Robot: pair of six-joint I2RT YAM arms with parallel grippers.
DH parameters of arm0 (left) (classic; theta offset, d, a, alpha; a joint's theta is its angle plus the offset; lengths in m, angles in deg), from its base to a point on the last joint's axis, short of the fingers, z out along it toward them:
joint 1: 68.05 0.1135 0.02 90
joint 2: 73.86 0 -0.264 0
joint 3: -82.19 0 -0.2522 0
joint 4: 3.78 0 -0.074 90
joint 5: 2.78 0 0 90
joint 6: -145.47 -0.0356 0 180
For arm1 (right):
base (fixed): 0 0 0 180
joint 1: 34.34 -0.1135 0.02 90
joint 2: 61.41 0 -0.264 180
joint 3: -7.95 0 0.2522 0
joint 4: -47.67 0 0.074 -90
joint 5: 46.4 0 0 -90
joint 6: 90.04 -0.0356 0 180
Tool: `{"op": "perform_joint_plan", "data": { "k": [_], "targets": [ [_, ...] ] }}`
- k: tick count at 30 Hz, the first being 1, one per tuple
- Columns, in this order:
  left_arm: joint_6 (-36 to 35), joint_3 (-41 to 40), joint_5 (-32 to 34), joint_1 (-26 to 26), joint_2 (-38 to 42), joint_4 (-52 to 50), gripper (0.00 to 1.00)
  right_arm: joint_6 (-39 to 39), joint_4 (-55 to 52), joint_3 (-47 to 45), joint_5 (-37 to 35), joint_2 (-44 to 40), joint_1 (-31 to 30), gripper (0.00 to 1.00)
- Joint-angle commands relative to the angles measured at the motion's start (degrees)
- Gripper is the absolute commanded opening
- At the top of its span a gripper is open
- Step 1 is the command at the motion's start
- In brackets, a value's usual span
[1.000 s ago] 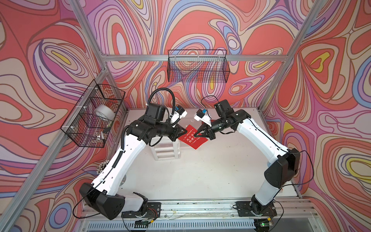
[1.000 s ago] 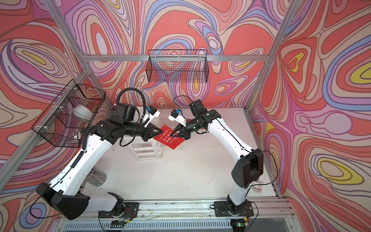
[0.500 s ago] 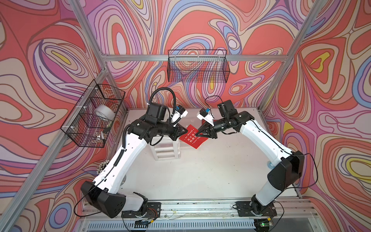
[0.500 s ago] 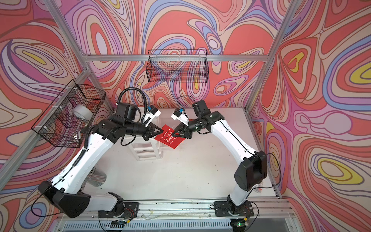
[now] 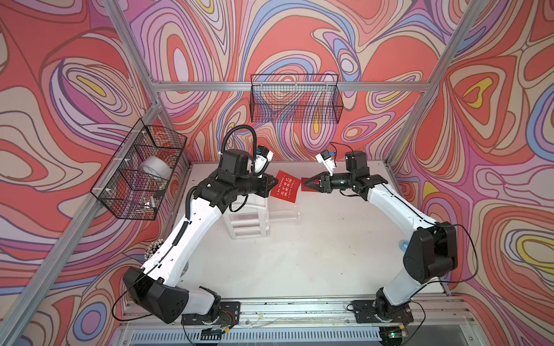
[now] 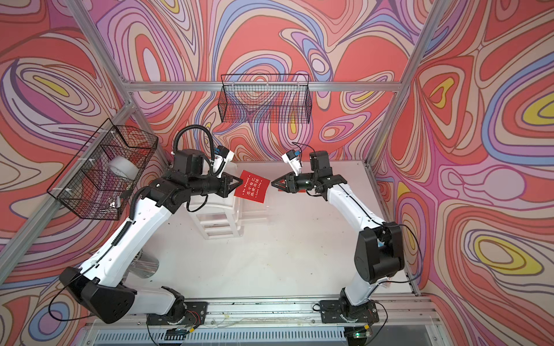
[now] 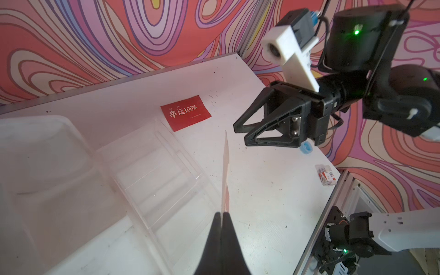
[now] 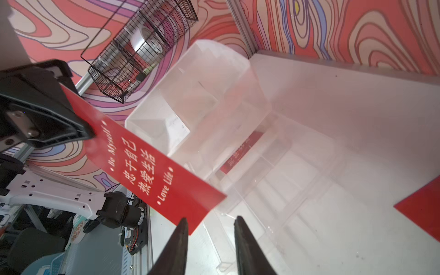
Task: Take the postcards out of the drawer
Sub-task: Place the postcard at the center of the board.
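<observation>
My left gripper (image 5: 274, 184) is shut on one corner of a red postcard (image 5: 286, 190) and holds it in the air, edge-on in the left wrist view (image 7: 225, 171). It hangs above the pulled-out clear drawer (image 7: 162, 171) of the white organizer (image 5: 248, 215). My right gripper (image 5: 304, 183) stands open just right of the card's free end, not touching it (image 8: 210, 221). A second postcard (image 7: 185, 113) lies flat on the table behind the drawer. Another red card (image 8: 240, 152) shows through the clear plastic near the organizer; I cannot tell which drawer holds it.
A wire basket (image 5: 141, 176) with a tape roll (image 5: 154, 170) hangs on the left wall. Another wire basket (image 5: 295, 100) hangs on the back wall. A small clear box (image 7: 326, 175) and a blue cap (image 7: 306, 147) lie near the table's right edge.
My right gripper has opened, let go of the held card and drawn back to the right. The left gripper still holds the card, which now sits a little flatter.
</observation>
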Motion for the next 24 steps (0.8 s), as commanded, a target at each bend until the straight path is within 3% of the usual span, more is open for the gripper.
{"op": "perform_joint_plan", "data": {
  "k": [1, 4, 9, 24],
  "targets": [
    [4.3, -1.7, 0.4, -0.3, 0.5, 5.3, 0.0, -15.1, 17.3, -6.8, -2.9, -4.0, -0.1, 0.37],
    [6.8, -3.7, -1.5, -0.2, 1.0, 9.5, 0.0, -23.9, 28.8, -12.5, -2.5, -5.4, -0.2, 0.42],
    [8.9, -6.5, -3.8, -0.2, 1.9, 14.5, 0.0, -30.5, 37.7, -17.0, -2.2, -6.6, -0.2, 0.46],
    [10.5, -9.4, -4.9, -0.2, 3.6, 19.1, 0.0, -35.5, 44.2, -17.8, -0.2, -3.9, -0.2, 0.46]
  ]
}}
